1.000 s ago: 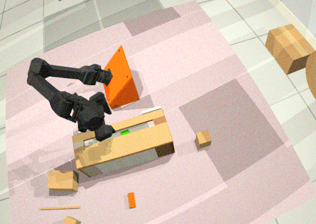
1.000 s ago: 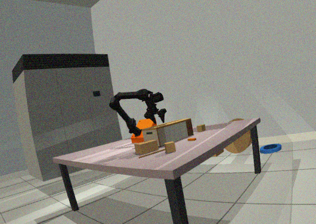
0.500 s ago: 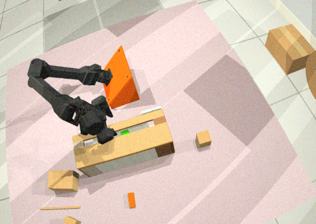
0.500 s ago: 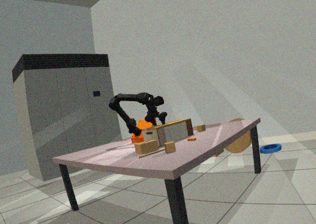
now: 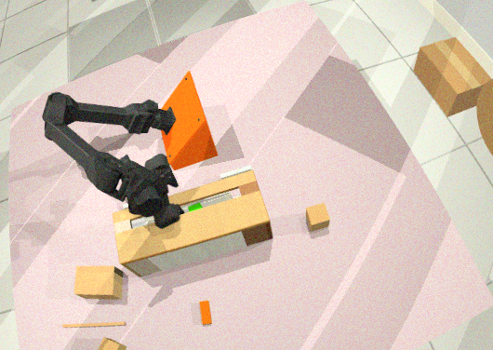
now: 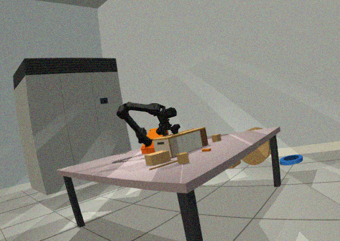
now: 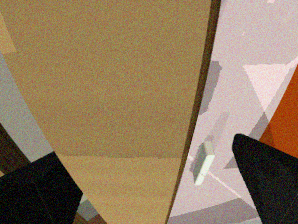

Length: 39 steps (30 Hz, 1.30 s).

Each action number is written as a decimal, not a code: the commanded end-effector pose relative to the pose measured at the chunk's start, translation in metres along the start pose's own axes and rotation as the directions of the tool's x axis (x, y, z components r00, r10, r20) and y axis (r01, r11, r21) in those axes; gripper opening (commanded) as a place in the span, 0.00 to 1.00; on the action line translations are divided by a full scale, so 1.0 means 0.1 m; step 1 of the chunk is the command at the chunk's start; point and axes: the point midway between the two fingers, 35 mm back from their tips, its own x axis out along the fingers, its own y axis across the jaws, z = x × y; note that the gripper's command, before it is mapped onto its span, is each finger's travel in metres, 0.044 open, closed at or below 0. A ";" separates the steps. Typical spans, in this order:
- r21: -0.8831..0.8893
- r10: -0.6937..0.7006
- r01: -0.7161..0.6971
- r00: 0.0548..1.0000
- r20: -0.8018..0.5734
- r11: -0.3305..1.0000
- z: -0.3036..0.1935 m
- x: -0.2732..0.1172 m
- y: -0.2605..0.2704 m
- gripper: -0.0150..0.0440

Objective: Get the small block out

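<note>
Hand [image 5: 168, 215], spread and empty, is lowered into the box [image 5: 211, 222] slot; the block [image 5: 194, 207] is seen just beside it, along the shelf's long axis.

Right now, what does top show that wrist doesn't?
Only top: the green block on the shelf inside the box, just right of the open, empty gripper, plus loose wooden blocks and the small orange piece on the table. Only wrist: a close view of the box's tan top between the two dark fingers; no block visible. Both: box, table surface, a bit of the orange panel.
</note>
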 end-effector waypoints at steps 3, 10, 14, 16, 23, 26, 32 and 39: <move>0.000 0.000 0.000 1.000 0.000 1.000 0.01 0.01 0.00 0.93; -0.002 0.000 0.000 1.000 0.000 1.000 -0.12 0.07 -0.01 0.93; -0.002 0.000 0.000 1.000 -0.001 1.000 -0.21 0.10 -0.01 0.93; -0.002 0.000 0.000 1.000 -0.001 1.000 -0.25 0.11 -0.01 0.93; -0.002 0.000 0.000 1.000 -0.001 1.000 -0.40 0.17 -0.01 0.93; -0.002 0.000 0.000 1.000 -0.002 1.000 -0.46 0.19 -0.01 0.93; -0.002 0.000 0.000 1.000 -0.002 1.000 -0.59 0.24 -0.01 0.93; -0.002 0.000 0.000 1.000 -0.003 1.000 -0.74 0.29 -0.01 0.93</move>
